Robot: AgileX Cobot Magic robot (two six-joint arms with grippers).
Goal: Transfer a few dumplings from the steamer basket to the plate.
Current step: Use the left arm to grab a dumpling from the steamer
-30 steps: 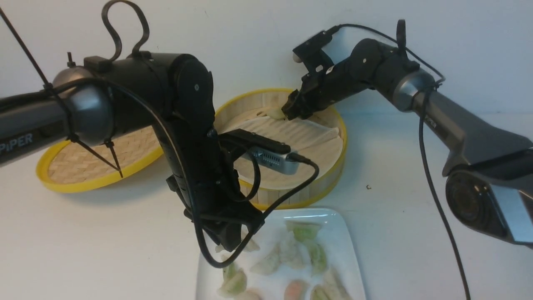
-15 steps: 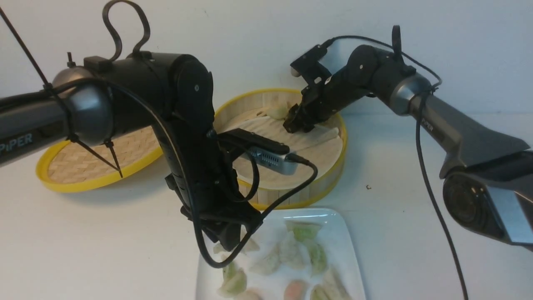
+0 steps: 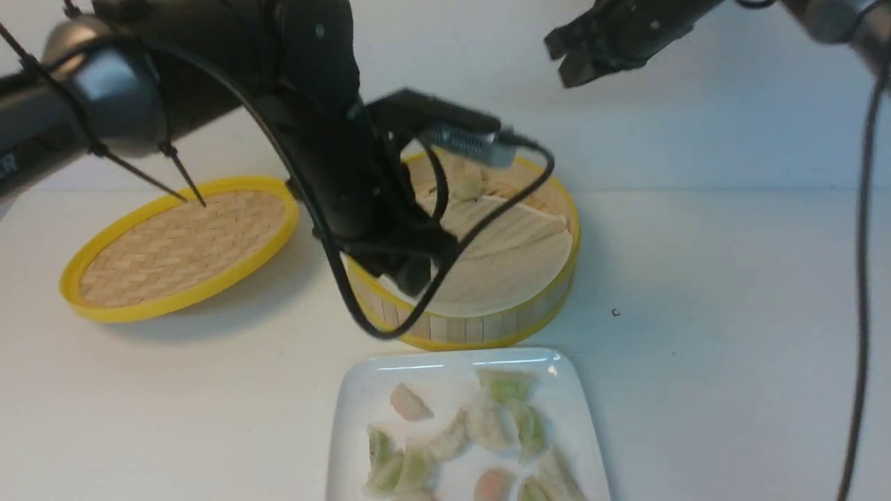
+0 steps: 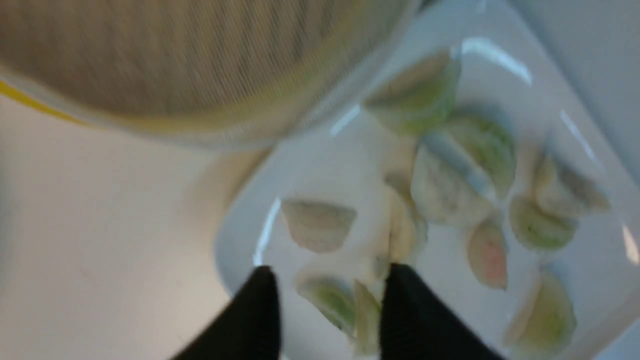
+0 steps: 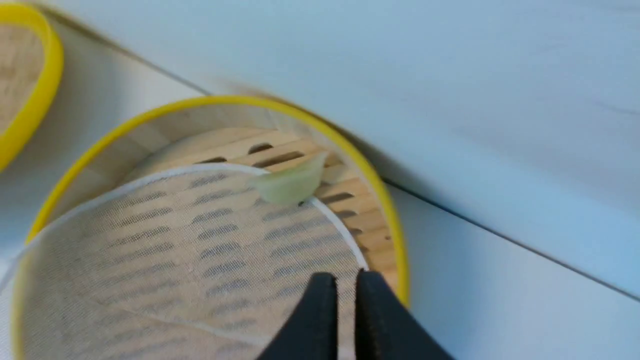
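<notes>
The steamer basket (image 3: pixel 550 292) stands at mid table with a whitish liner (image 3: pixel 515 250). One pale green dumpling (image 3: pixel 468 184) lies at its far wall; it also shows in the right wrist view (image 5: pixel 292 185). The white plate (image 3: pixel 358 396) in front holds several dumplings, among them green ones (image 3: pixel 508 385) (image 3: pixel 532 428) (image 3: pixel 381 445). My left gripper (image 3: pixel 411 282) hangs open and empty above the basket's near rim. In its wrist view (image 4: pixel 327 280) the plate (image 4: pixel 240 235) lies below it. My right gripper (image 3: pixel 578 62) is raised high above the basket's right side, shut and empty (image 5: pixel 340 280).
The shallow woven lid (image 3: pixel 181 243) with a yellow rim lies left of the basket. Pink-tinted dumplings (image 3: pixel 411 402) (image 3: pixel 493 482) also lie on the plate. A wall runs close behind the basket. A cable loops from my left wrist across the basket's front.
My left gripper rose off the plate towards the basket, uncovering a pink-tinted dumpling. My right gripper lifted out of the basket, up and to the right, empty; the green dumpling stayed inside.
</notes>
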